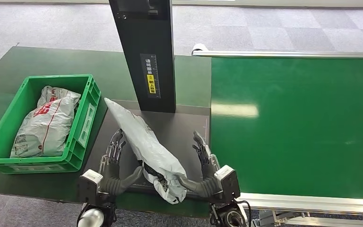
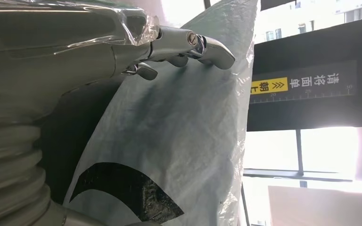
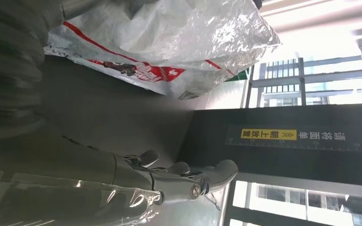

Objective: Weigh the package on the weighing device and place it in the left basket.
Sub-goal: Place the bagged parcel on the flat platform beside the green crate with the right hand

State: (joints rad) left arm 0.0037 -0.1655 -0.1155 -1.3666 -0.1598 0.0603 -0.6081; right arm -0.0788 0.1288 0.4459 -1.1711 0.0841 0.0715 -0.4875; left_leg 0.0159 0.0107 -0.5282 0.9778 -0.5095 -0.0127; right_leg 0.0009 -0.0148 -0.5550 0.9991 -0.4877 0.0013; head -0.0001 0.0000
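Note:
A long grey package (image 1: 146, 146) lies slantwise on the dark weighing platform (image 1: 186, 125), its near end hanging over the front edge. My left hand (image 1: 113, 163) stands just to its left, fingers (image 2: 207, 46) straight and against the package's grey side (image 2: 179, 127). My right hand (image 1: 205, 165) stands on the other side, its fingers (image 3: 188, 178) stretched out and apart from the package (image 3: 179, 42). Both thumbs reach in to the package's near end. Neither hand grips it. The green basket (image 1: 87, 118) sits at the left.
The weighing device's black column (image 1: 146, 56) rises right behind the platform. A white and red bag (image 1: 47, 123) lies in the basket. A green conveyor belt (image 1: 293, 123) with a metal rail runs along the right. Grey carpet lies beyond the table.

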